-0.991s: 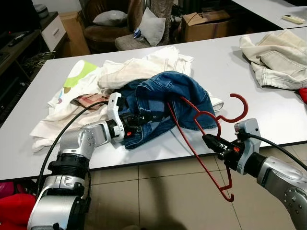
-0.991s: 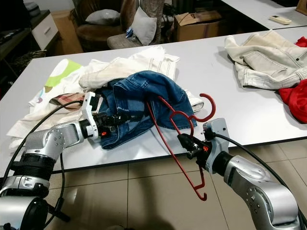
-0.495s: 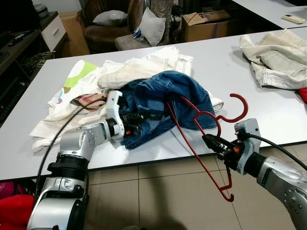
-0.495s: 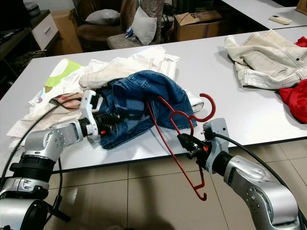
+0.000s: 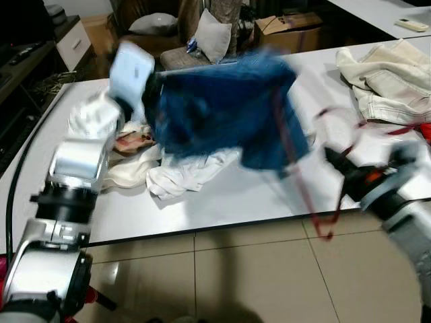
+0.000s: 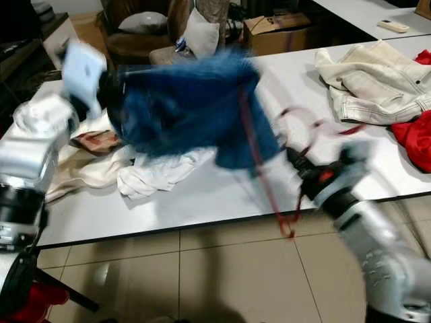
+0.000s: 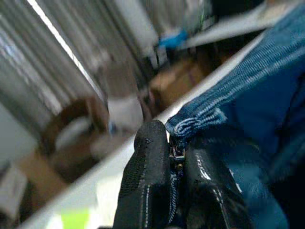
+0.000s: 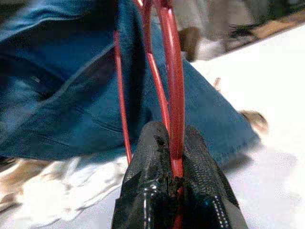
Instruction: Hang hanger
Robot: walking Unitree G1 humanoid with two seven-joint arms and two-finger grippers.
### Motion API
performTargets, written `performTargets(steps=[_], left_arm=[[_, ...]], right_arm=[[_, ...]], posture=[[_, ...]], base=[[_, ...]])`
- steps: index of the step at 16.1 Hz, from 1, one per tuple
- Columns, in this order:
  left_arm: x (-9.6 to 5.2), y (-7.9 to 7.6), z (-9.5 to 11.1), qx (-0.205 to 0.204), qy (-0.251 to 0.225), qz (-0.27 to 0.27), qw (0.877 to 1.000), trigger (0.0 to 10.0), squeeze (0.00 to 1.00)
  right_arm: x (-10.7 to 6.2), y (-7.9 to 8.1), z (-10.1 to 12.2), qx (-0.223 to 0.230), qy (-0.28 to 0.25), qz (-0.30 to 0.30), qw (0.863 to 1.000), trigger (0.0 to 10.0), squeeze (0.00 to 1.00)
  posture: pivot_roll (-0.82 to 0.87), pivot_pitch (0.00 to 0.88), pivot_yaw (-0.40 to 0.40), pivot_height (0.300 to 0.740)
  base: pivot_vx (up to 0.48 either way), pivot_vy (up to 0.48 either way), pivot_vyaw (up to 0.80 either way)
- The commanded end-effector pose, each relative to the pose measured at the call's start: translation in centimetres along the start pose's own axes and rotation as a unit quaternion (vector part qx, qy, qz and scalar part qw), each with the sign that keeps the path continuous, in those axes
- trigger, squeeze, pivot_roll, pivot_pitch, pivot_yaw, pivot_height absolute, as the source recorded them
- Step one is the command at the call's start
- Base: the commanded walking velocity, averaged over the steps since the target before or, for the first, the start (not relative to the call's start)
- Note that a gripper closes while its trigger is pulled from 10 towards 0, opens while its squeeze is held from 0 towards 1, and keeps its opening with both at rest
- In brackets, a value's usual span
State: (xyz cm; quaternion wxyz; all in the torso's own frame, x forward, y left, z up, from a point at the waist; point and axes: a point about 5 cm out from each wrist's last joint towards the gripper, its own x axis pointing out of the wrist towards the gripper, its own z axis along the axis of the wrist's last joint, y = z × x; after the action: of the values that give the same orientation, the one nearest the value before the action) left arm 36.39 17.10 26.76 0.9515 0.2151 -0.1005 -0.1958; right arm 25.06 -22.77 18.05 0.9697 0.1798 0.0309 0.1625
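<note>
White tabletop [image 5: 222, 195] spans the scene above a beige tiled floor [image 5: 222, 276]. A heap of pale clothes [image 5: 182, 171] lies near its left end, and a cream jacket [image 5: 384, 77] with a red garment [image 6: 416, 138] beside it lies toward the right end. Beyond the far edge stand a brown armchair with grey cushions [image 5: 205, 37] and a cardboard box [image 5: 289, 30].

Both head views are heavily blurred. The left arm is raised high over the left part of the table, and the left gripper [image 7: 174, 157] has its two black fingers pressed together on a hem of the blue jeans [image 5: 229, 108], which hang lifted above the clothes heap and spread rightward over the table's middle.

The right arm reaches in from the front right, just off the near edge. The right gripper [image 8: 176, 162] pinches a thin bar of the red hanger [image 5: 303, 175] between its closed fingers. The hanger runs steeply, from under the hanging jeans down to a low end below the table's front edge, with its hook [image 5: 333, 114] over the table toward the jacket. In the right wrist view its red bars rise straight up against the denim.
</note>
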Motion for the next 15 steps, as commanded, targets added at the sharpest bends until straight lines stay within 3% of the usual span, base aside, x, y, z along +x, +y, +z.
performTargets(steps=[1,2,5,6,7,11,13,15], left_arm=[[-0.3,0.6,0.3,0.01,-0.007,0.013,1.0,0.0,0.0],[-0.2,0.1,0.6,0.011,-0.015,0.005,1.0,0.0,0.0],[0.2,-2.7,0.6,0.012,-0.025,-0.051,0.998,0.0,0.0],[0.3,-3.1,0.6,0.011,-0.027,-0.057,0.998,0.0,0.0],[0.4,-4.3,0.6,0.008,-0.028,-0.077,0.997,0.0,0.0],[0.5,-4.7,0.2,0.03,-0.017,-0.084,0.996,0.0,0.0],[0.3,-4.4,-0.3,0.061,-0.003,-0.086,0.994,0.0,0.0],[0.1,-4.5,-1.1,0.088,0.024,-0.102,0.991,0.0,0.0]], right_arm=[[-0.8,-2.0,-0.5,0.007,0.017,-0.068,0.998,10.0,0.0],[-1.2,-2.5,-1.9,0.007,0.059,-0.086,0.994,10.0,0.0],[-1.2,0.9,-3.5,0.05,0.088,0.014,0.995,10.0,0.0],[-1.2,1.3,-3.6,0.057,0.091,0.027,0.994,10.0,0.0],[-1.4,2.8,-4.4,0.075,0.113,0.073,0.988,10.0,0.0],[-1.3,4.7,-5.7,0.095,0.139,0.106,0.98,10.0,0.0],[-1.0,5.0,-5.1,0.111,0.119,0.114,0.98,10.0,0.0],[-0.6,4.7,-4.5,0.099,0.102,0.104,0.984,10.0,0.0]], posture=[[-0.15,0.0,0.148,0.74],[-0.15,0.0,0.151,0.74],[-0.15,0.0,0.151,0.74],[-0.15,0.0,0.151,0.74],[-0.15,0.0,0.152,0.74],[-0.16,0.0,0.152,0.74],[-0.15,0.0,0.152,0.74],[-0.16,0.0,0.153,0.74]], base=[[0.0,0.0,0.0],[0.0,0.0,0.0],[0.0,0.0,0.0],[0.0,0.0,0.0],[0.0,0.0,0.0],[0.0,0.0,0.0],[0.0,0.0,0.0],[0.0,0.0,0.0]])
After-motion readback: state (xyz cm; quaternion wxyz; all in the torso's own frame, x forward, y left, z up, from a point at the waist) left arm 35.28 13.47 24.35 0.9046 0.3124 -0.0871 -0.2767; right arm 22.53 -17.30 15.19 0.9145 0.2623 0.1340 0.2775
